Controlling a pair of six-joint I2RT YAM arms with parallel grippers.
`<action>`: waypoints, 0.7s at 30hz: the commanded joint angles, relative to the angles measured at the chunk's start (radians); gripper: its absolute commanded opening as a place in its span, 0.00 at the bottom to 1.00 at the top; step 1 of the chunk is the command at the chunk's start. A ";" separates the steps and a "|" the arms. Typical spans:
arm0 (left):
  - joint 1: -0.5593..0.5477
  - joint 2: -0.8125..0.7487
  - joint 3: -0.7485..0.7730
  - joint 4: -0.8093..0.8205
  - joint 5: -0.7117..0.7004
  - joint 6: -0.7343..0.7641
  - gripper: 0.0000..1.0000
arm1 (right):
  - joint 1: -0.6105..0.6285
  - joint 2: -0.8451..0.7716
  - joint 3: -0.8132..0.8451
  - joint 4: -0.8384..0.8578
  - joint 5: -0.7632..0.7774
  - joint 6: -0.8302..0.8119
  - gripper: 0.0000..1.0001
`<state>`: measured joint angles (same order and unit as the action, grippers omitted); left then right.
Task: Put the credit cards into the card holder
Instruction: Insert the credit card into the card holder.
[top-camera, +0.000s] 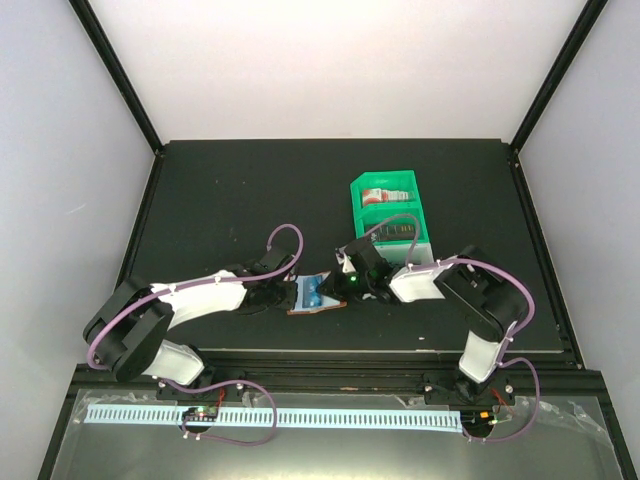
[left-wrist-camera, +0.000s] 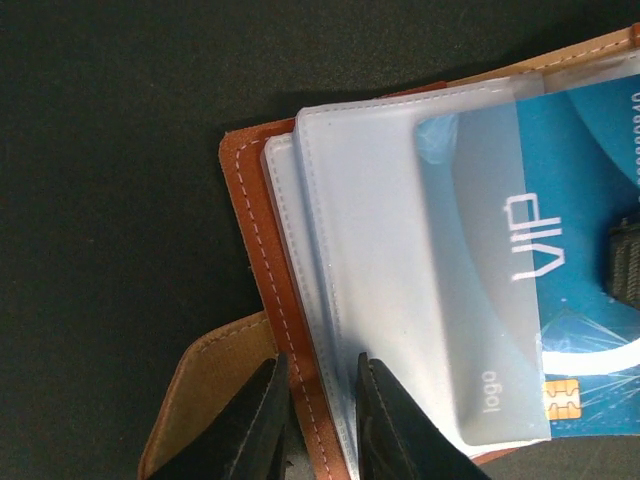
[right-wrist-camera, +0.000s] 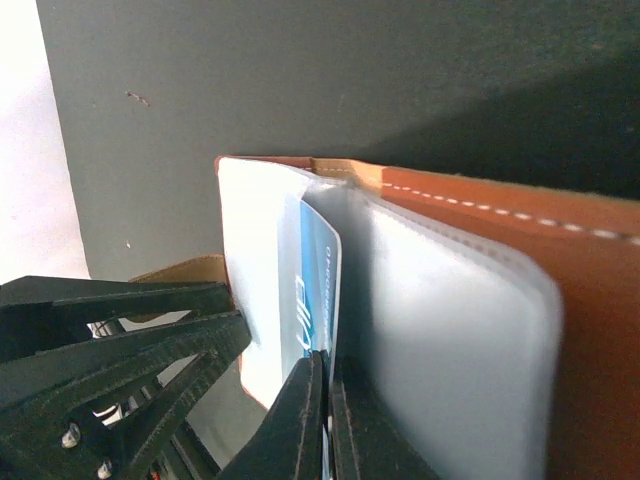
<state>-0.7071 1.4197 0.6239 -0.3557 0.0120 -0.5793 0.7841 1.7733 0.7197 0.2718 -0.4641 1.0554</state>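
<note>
Blue card (left-wrist-camera: 590, 200), pinched by the right end effector (right-wrist-camera: 325, 365), is partly sleeved in the card holder (left-wrist-camera: 255, 200) clamped by the narrow-set left end effector (left-wrist-camera: 320, 372); cards (top-camera: 388, 196) in the green tray (top-camera: 356, 212) beyond are not yet transferred.

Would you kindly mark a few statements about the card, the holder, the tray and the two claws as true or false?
1. The blue card sits partly inside a clear sleeve of the card holder. True.
2. The right claw pinches the blue card's edge. True.
3. The green tray is empty. False: cards lie in both its compartments.
4. The left claw hovers clear of the card holder. False: it clamps the holder's edge.
</note>
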 joint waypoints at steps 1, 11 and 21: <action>-0.002 0.010 -0.021 -0.017 0.036 -0.004 0.22 | 0.029 0.039 0.009 -0.029 0.001 -0.009 0.05; -0.002 -0.010 -0.021 -0.017 0.034 -0.006 0.25 | 0.045 0.018 0.059 -0.104 0.055 -0.044 0.21; -0.002 -0.012 -0.013 0.002 0.052 -0.003 0.27 | 0.080 -0.043 0.176 -0.422 0.214 -0.128 0.42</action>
<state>-0.7074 1.4128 0.6178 -0.3470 0.0307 -0.5797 0.8452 1.7451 0.8509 0.0040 -0.3481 0.9756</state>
